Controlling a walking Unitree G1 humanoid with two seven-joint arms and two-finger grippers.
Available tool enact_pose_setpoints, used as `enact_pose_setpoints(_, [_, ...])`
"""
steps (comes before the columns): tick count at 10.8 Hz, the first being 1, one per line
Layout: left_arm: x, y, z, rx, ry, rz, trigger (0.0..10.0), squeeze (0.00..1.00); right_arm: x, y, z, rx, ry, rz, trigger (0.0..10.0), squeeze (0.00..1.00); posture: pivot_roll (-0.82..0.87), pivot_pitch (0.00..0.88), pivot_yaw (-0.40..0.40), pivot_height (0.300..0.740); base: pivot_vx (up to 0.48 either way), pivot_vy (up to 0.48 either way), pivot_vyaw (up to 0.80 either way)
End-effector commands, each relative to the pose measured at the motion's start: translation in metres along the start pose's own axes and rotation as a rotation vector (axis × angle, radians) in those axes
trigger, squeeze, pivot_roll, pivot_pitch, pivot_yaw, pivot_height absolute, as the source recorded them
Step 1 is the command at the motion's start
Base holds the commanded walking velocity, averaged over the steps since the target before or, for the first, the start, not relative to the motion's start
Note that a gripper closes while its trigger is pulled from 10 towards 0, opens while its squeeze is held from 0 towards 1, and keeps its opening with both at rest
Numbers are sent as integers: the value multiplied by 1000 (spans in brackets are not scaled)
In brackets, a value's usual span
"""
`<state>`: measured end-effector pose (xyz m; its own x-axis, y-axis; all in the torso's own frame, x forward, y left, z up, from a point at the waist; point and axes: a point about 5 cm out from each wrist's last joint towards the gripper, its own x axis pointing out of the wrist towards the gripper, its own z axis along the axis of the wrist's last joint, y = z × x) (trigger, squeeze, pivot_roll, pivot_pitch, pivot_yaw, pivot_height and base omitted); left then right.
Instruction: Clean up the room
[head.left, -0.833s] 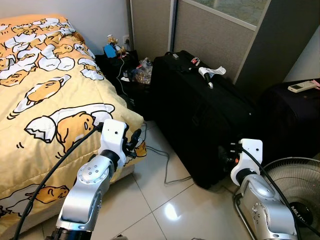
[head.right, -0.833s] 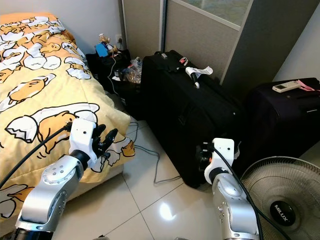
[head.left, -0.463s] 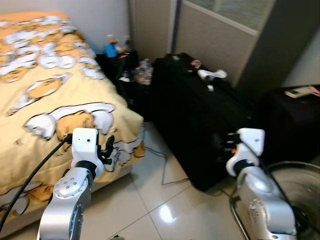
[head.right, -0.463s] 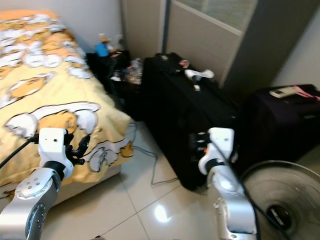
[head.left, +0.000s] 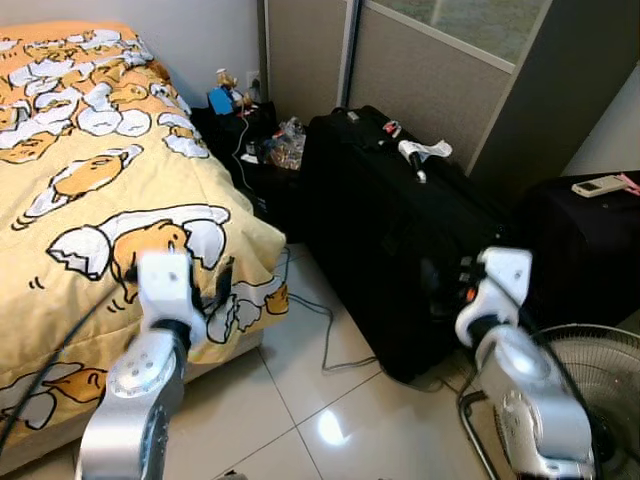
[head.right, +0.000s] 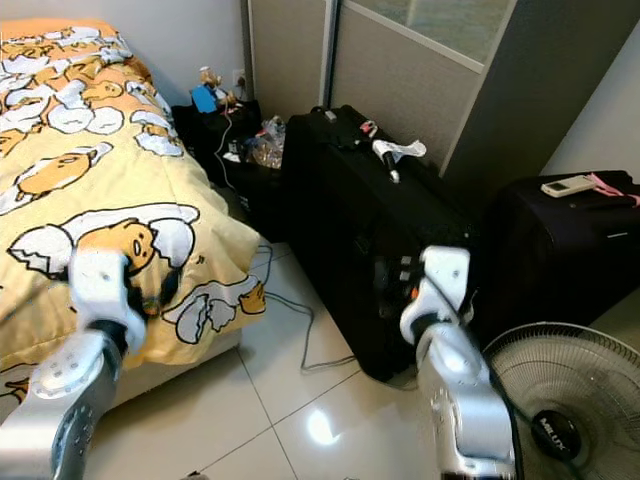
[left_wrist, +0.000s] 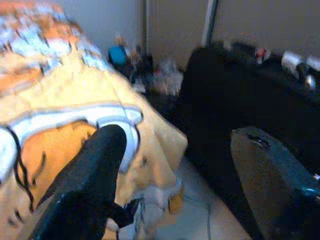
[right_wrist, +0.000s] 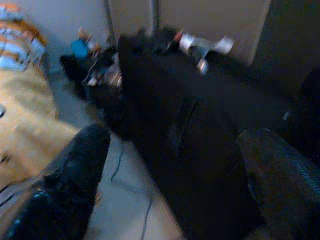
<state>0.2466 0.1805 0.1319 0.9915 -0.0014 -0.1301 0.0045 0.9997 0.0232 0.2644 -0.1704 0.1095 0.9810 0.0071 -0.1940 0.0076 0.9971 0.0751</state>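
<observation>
A bed with a yellow cartoon-print duvet (head.left: 90, 200) takes up the left side. A large black suitcase (head.left: 400, 250) stands in the middle, with a white and silver item (head.left: 420, 152) lying on top. A white remote (head.left: 598, 185) rests on a second black case (head.left: 590, 250) at the right. My left gripper (left_wrist: 180, 135) is open beside the duvet's hanging corner, holding nothing. My right gripper (right_wrist: 175, 135) is open too, close to the front of the large suitcase. Both arms look blurred.
A low black stand (head.left: 235, 125) by the wall carries small figures, a blue item and clear plastic clutter. A grey cable (head.left: 325, 330) trails over the glossy floor tiles between bed and suitcase. A floor fan (head.left: 590, 385) stands at the lower right. Panelled sliding doors (head.left: 440, 70) stand behind the suitcase.
My left arm has drawn back and to the left, along the bed's edge. The right arm has shifted slightly upward. The head view wobbled meanwhile.
</observation>
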Motion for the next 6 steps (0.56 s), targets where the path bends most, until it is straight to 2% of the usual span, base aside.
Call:
enact_pose_setpoints(1, [1,2,6,35,-12,25,10000,1000,2,-5,-3,-56,14,-42,10000,1000,27,0,-38,740,0,0,0])
enact_pose_setpoints(2, [4,0,8,80,8,15,10000,957,2,-1,-7,-43,15,-16,10000,0,24,0,-27,740,0,0,0])
enact_pose_setpoints(3, [6,-5,16,91,-45,-33,10000,0,-2,6,-15,48,60,49,10000,0,11,0,1,740,0,0,0])
enact_pose_setpoints(4, [10,-6,19,106,-64,-41,10000,0,-4,10,-23,96,85,64,10000,0,6,0,18,740,0,0,0])
enact_pose_setpoints(5, [10,-9,22,116,-76,-93,10000,0,-5,19,-25,89,81,115,10000,0,1,0,39,740,0,0,0])
enact_pose_setpoints(6, [11,-10,24,121,-78,-87,10000,0,-5,22,-25,75,72,145,10000,0,2,0,42,740,0,0,800])
